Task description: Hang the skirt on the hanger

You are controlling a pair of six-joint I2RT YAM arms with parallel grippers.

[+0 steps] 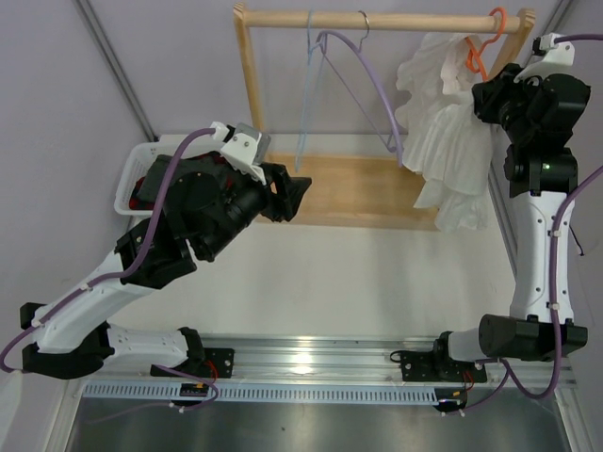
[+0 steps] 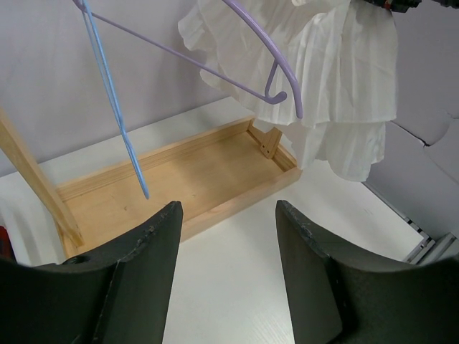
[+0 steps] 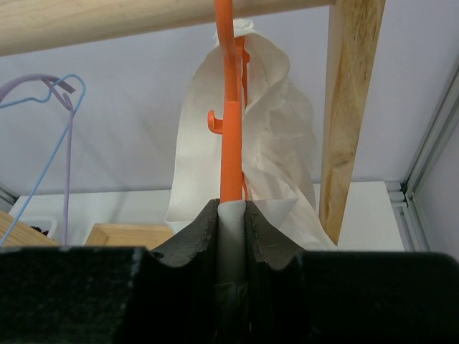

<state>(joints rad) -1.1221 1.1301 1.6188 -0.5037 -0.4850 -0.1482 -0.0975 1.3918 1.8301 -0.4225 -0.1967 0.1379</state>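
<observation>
One wooden rack (image 1: 405, 21) carries three hangers: an orange hanger (image 3: 231, 143), a lilac hanger (image 2: 280, 64) and a pale blue hanger (image 2: 117, 107). The one white skirt (image 1: 443, 141) droops straight down from the orange hanger at the rail's right end, beside the right arm. The right gripper (image 3: 231, 209) pinches the skirt's cloth over the end of that hanger's arm; the left gripper (image 2: 228, 211) gapes wide and empty, well apart leftward.

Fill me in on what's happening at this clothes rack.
The right gripper is clamped on the orange hanger, whose hook is up at the right end of the wooden rail. The white skirt hangs bunched from that hanger. The left gripper is open and holds nothing, high over the table facing the rack. A lilac hanger and a blue hanger hang untouched on the rail.
</observation>
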